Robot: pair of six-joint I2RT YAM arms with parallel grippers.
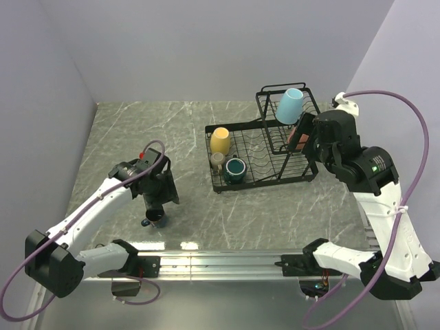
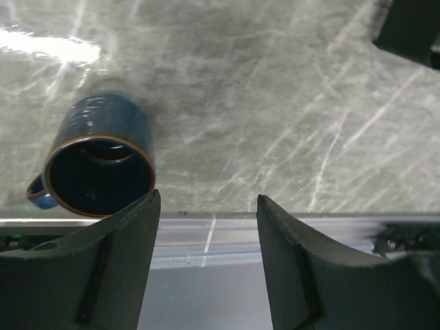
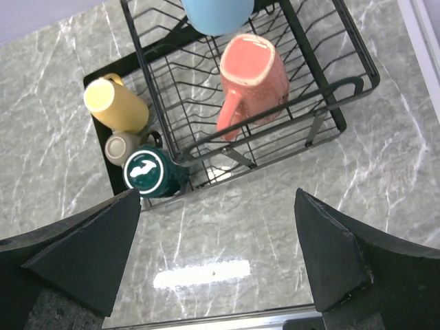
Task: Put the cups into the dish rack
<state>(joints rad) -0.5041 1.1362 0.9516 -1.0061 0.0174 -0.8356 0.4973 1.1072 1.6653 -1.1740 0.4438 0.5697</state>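
Navy mug (image 2: 96, 161), the one cup not in the rack, lies on the table near its near edge, toward the left corner. The left tool (image 2: 206, 265) hangs over it with its fingers (image 2: 120, 265) parted and nothing between them; in the left wrist view the mug sits just beyond the left finger, outside the gap, and contact cannot be told. The mug's dark mouth faces the camera, its body runs away toward the far side, and its handle sticks out at the lower left.

The right tool (image 3: 216, 254) stands wide open and empty above the table just in front of the dish rack (image 3: 357, 79). In the rack's raised basket a salmon-pink mug (image 3: 254, 72) lies tilted, handle toward the lower tray, with a light blue mug (image 1: 289, 105) behind it, its base pointing up. On the flat lower tray a yellow mug (image 3: 115, 103) stands upside down, the small olive-tan mug (image 3: 124, 146) is just beside it, and the dark green mug (image 3: 152, 173) sits at the tray's near edge.

The table (image 1: 137, 137) is grey marble-patterned, closed in by plain pale walls (image 1: 206, 48).
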